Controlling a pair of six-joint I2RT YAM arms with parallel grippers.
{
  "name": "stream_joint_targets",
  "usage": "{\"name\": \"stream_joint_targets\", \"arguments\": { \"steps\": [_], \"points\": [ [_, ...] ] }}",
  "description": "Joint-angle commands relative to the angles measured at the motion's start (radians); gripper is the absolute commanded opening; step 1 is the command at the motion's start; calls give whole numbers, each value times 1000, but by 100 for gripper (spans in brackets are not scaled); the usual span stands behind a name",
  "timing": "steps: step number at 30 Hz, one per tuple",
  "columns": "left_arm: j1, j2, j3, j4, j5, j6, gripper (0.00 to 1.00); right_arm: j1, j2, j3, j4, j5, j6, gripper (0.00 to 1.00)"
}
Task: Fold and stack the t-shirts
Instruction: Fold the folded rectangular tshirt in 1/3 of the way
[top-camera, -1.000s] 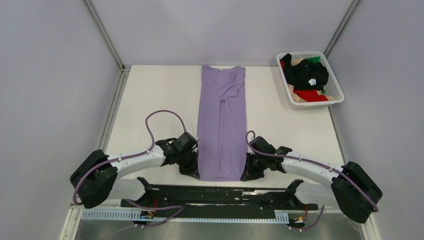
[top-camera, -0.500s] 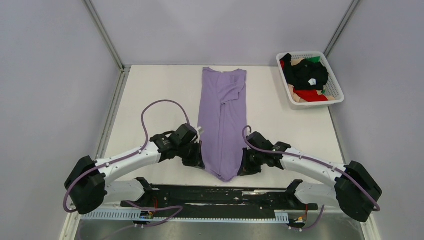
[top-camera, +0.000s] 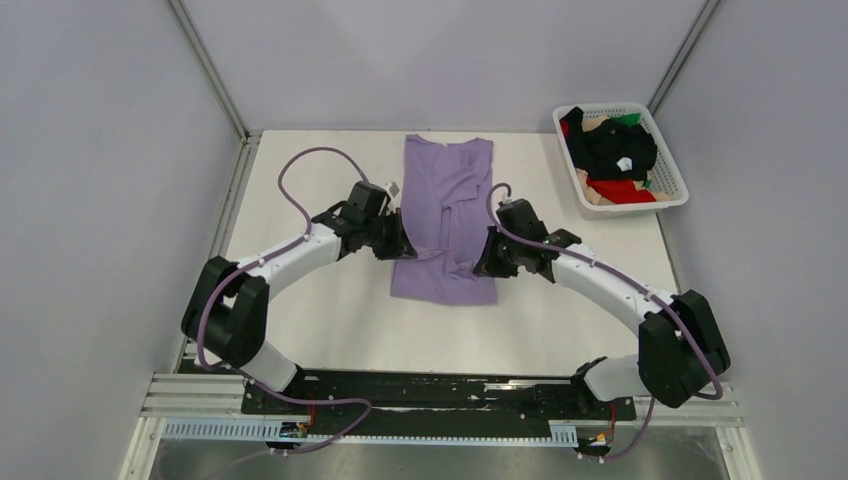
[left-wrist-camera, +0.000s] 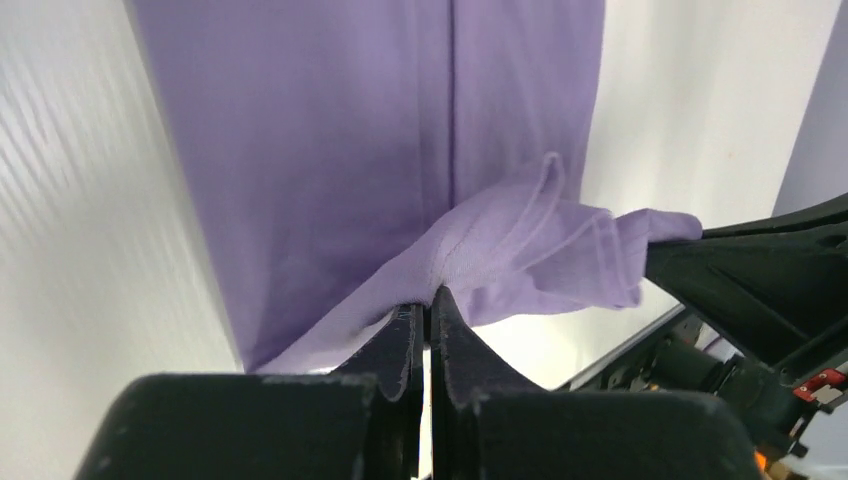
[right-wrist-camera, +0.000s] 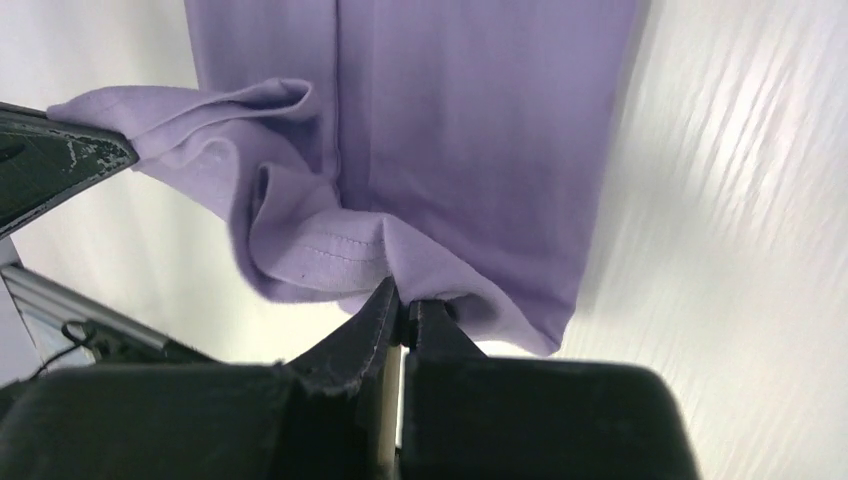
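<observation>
At mid-table, the lavender t-shirt (top-camera: 445, 200) lay as a long narrow strip. Its collar was at the far edge and its near hem was lifted off the table (top-camera: 330, 320) over the shirt's middle.

The left gripper (top-camera: 398, 238) was clamped tight on the left hem corner and the right gripper (top-camera: 483, 262) on the right one. Both wrist views showed cloth pinched at the very fingertips, with no gap between the jaws.

I read this as a part-fold, hem going to the shirt's middle, roughly midway.

The hem sagged and bunched between the two grips, so my notes for doing it well:
- Spread the grippers slightly outward to take up that slack before laying down.
- Hold both at the same height and the same reach, or the fold goes skewed.
- Land the hem square across the shirt's middle, side edges aligned.
- Lower until the cloth rests, then release both together.
- Back out sideways, not across the shirt, since the fingertip grip is thin and could snag.

The other t-shirts (top-camera: 612, 150) sat in the white lattice basket (top-camera: 636, 206) at far right, well apart.
</observation>
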Motion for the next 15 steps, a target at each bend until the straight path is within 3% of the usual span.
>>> {"name": "stream_joint_targets", "arguments": {
  "steps": [1, 5, 15],
  "points": [
    [49, 82, 142, 57, 27, 55, 0, -67, 60, 112, 115, 41, -71, 0],
    [80, 144, 233, 18, -32, 92, 0, -102, 155, 209, 125, 45, -117, 0],
    [146, 323, 424, -32, -22, 153, 3, -189, 308, 332, 153, -20, -164, 0]
  ]
}}
